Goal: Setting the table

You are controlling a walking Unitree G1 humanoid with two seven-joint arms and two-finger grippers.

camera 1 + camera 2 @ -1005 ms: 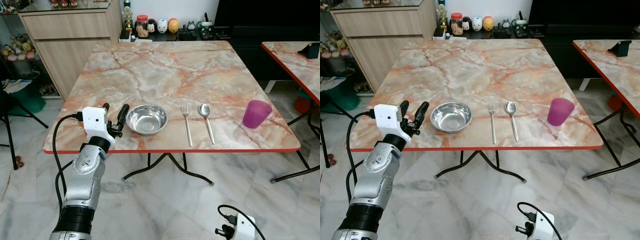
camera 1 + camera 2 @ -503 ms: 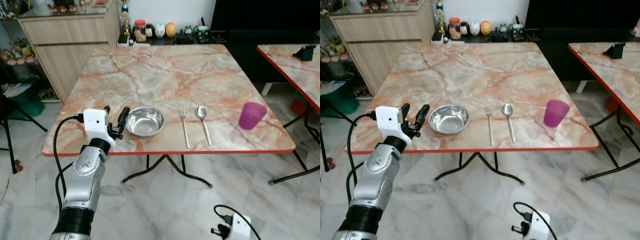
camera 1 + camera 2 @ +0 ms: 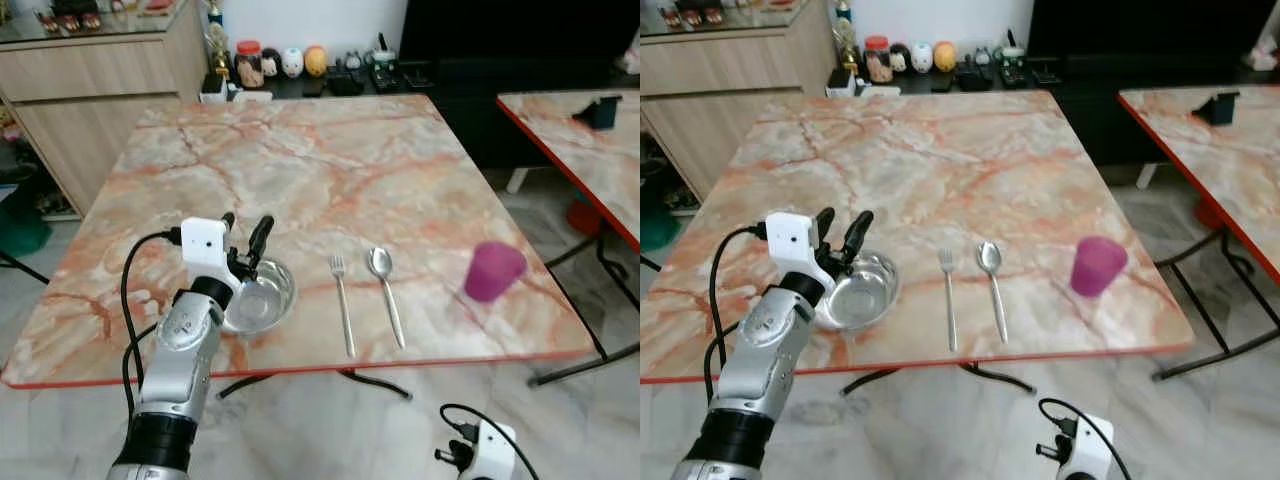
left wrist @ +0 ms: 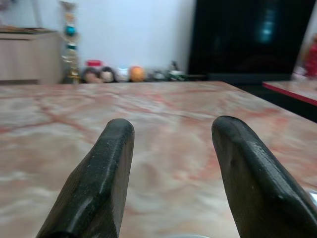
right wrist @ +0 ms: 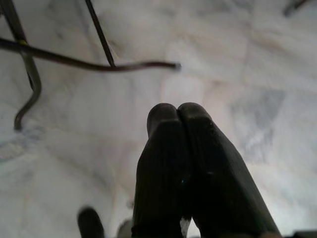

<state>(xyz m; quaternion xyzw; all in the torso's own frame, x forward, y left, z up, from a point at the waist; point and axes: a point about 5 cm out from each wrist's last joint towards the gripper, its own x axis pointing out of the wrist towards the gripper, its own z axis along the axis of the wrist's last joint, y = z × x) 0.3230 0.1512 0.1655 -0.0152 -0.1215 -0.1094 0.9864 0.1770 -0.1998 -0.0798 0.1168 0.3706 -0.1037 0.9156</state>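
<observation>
While the left gripper [image 3: 246,229] hovers above the marble table [image 3: 330,170] with its two fingers spread and nothing between them, the steel bowl [image 3: 262,298] sits directly beneath and just beyond its fingertips. To the gripper's right lie the fork [image 3: 343,300] and spoon [image 3: 386,294], side by side; the purple cup [image 3: 492,270] stands farther right, well apart. Judged from this layout, the setting appears largely complete; final alignment of the bowl may remain. The right gripper [image 5: 179,116] hangs idle in front of the table, fingers pressed together, empty.
</observation>
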